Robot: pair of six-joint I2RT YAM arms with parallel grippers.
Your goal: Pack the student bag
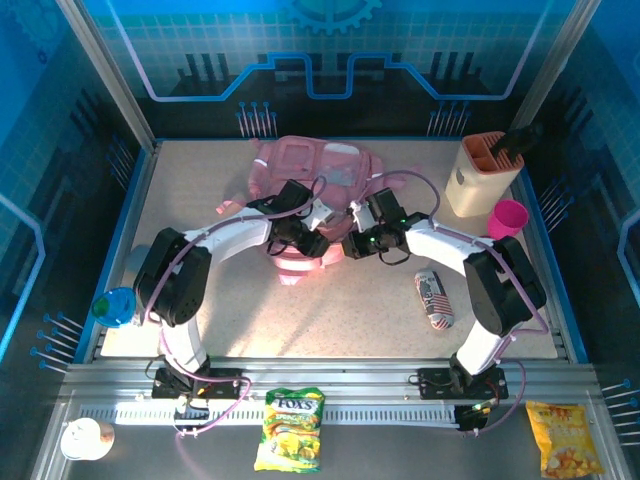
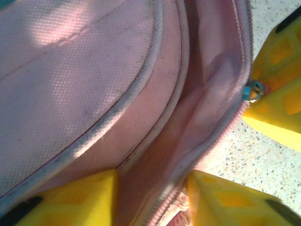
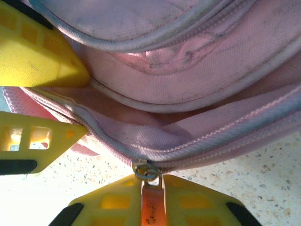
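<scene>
The student bag (image 1: 312, 168), pink with pale trim, lies at the back middle of the table. Both arms meet at its near edge. My left gripper (image 1: 306, 242) (image 2: 153, 181) has its yellow fingers (image 2: 80, 197) either side of the bag's open zipper lip, closing on the fabric. My right gripper (image 1: 352, 246) (image 3: 153, 190) is shut on the orange zipper pull (image 3: 153, 207), with the slider ring (image 3: 148, 172) just beyond its tips. In the left wrist view the same slider (image 2: 254, 90) shows at the right. The pocket mouth (image 3: 141, 115) gapes a little.
A flag-patterned can (image 1: 434, 298) lies right of centre. A beige organiser (image 1: 483, 175) and a pink cup (image 1: 507, 218) stand at the back right. A blue object (image 1: 117, 305) sits at the left edge. A candy bag (image 1: 291, 430), a snack bag (image 1: 559, 437) and a white cup (image 1: 82, 438) lie in front.
</scene>
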